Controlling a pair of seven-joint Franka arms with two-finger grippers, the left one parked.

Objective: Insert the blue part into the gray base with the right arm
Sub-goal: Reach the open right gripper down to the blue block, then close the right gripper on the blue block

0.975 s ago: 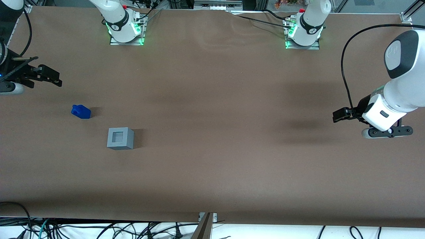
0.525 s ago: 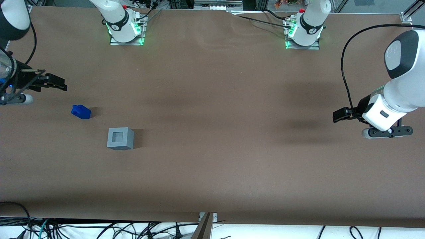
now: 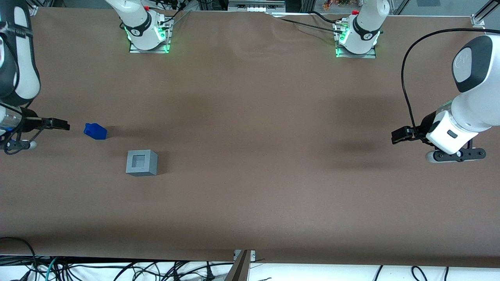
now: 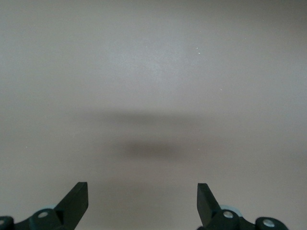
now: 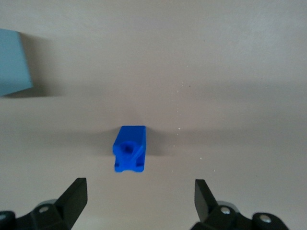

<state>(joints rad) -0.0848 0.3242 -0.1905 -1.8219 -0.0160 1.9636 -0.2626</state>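
The gray base [image 3: 141, 162] stands upright on the brown table [image 3: 250, 187], nearer the front camera of the two task items, with the square recess in its top face open and unoccupied; in the right wrist view only one flat side of it [image 5: 14, 62] shows. The blue part [image 3: 95, 131] lies on the table a little farther from the front camera than the gray base and nearer the working arm's end of the table, near the base but apart from it, each casting its own shadow on the surface. Seen from the wrist, the blue part [image 5: 129, 149] rests on its side with a round hollow visible in the face turned toward the camera. The gripper [image 3: 62, 126] of the right arm [image 3: 15, 74] sits at about the same depth as the blue part, just beside it on the working arm's side, not touching it. The right wrist view shows the gripper [image 5: 141, 199] with its two black fingers [image 5: 76, 194] spread wide, well wider than the part, holding nothing; the blue part lies ahead of the fingertips, centred on the gap between them.
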